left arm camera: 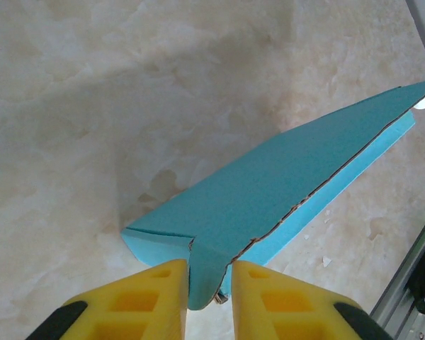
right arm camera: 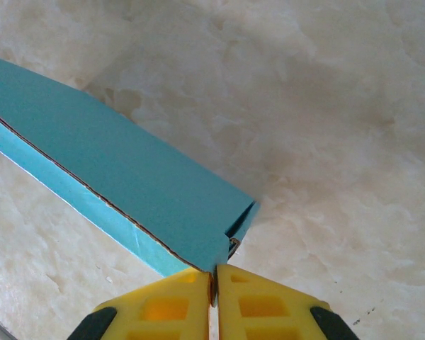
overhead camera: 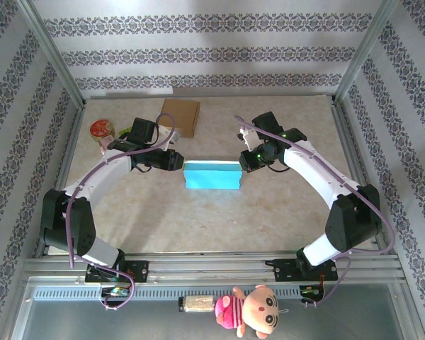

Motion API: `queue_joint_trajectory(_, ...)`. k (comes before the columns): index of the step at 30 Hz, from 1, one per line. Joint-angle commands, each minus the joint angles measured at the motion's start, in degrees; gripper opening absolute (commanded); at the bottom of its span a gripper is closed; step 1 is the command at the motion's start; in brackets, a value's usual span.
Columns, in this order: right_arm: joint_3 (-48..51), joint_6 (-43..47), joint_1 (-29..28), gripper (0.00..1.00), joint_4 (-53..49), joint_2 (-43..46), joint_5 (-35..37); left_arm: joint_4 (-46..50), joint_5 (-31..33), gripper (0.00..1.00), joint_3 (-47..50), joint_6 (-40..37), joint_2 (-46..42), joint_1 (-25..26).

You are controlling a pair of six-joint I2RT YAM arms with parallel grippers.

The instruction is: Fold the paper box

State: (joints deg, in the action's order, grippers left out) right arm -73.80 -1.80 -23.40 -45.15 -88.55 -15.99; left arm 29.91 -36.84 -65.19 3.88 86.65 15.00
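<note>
The teal paper box (overhead camera: 212, 175), a long flattened cardboard sleeve with a smooth matte face and a raw brownish cut edge, sits in the middle of the marble-patterned desk (overhead camera: 198, 219), between the two arms. The left tool (left arm camera: 209, 265) has its blocky yellow fingers closed narrowly on a curled flap at the box's left end. The right tool (right arm camera: 214, 273) is pinched almost completely together on the thin cardboard edge at its right end.

Far side of the table (overhead camera: 219, 219): 1 brown cardboard box (overhead camera: 180, 116), 1 red-and-white round object (overhead camera: 101, 129) to its left. Below the near rail: 1 plush doll (overhead camera: 249, 310).
</note>
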Motion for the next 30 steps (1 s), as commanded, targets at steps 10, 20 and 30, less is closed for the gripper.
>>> queue_joint_trajectory(10,0.84,-3.61,-0.11,0.14,0.28,-0.48,-1.59,-1.08,-2.66,0.00,-2.51,5.32,0.83,0.65)
queue_joint_trajectory(20,1.98,-7.66,-0.34,0.14,2.30,-0.11,-2.04,-1.52,-4.05,0.00,0.26,10.64,0.72,1.17)
queue_joint_trajectory(30,6.08,-17.30,-0.61,0.14,8.20,2.98,-2.88,-1.61,-2.85,0.00,1.82,10.53,0.61,1.51)
